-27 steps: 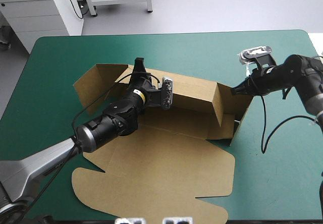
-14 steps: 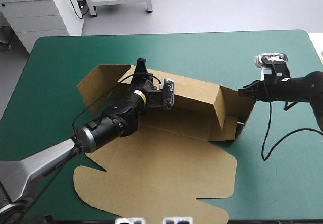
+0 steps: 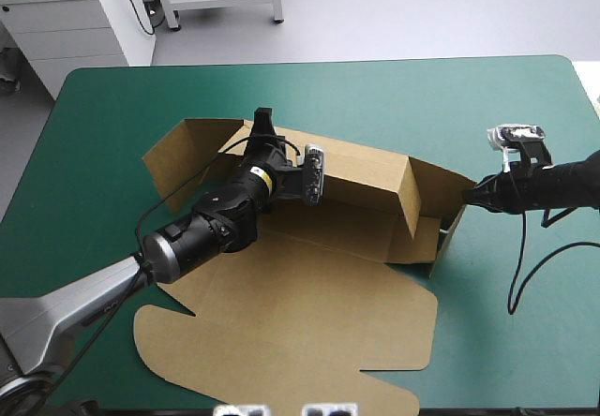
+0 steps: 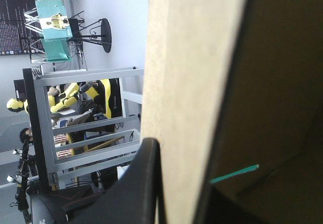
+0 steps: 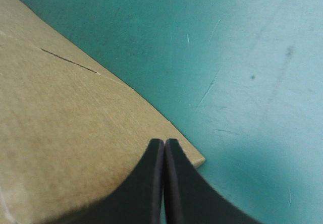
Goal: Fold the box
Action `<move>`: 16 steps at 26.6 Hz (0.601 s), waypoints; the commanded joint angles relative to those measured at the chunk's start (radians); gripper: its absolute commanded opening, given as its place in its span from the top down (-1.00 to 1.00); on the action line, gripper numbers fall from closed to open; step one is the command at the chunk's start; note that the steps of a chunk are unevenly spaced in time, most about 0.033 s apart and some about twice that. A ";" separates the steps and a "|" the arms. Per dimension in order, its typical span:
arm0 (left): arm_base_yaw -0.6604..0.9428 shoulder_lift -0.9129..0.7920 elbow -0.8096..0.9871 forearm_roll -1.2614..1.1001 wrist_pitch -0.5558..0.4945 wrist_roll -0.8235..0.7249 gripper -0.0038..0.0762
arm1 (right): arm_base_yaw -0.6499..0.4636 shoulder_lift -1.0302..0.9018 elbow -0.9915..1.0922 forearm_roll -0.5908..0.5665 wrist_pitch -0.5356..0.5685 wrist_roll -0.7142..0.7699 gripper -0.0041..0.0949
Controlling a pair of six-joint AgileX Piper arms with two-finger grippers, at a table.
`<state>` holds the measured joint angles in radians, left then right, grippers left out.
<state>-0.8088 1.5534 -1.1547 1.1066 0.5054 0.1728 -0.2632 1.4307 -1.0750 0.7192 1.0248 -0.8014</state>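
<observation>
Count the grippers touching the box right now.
2. The left gripper clamps the rear wall of the box; the right gripper, shut, seems to press its right end flap's corner.

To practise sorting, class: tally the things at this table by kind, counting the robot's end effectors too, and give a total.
Brown cardboard box, partly folded: 1
Black fin-fingered end effectors: 2, the left end effector and the right end effector
Teal-green table cover: 1
Total: 4
</observation>
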 commanded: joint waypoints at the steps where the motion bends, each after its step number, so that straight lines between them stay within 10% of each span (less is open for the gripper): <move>1: 0.000 -0.015 -0.008 -0.045 0.039 -0.017 0.92 | -0.005 -0.038 0.015 0.073 0.059 -0.032 0.94; 16: 0.000 -0.015 -0.008 -0.045 0.024 -0.017 0.92 | -0.003 -0.257 0.227 0.214 0.068 -0.160 0.94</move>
<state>-0.8080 1.5552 -1.1547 1.1096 0.4926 0.1738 -0.2682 1.2219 -0.8303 0.8476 1.0298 -0.9508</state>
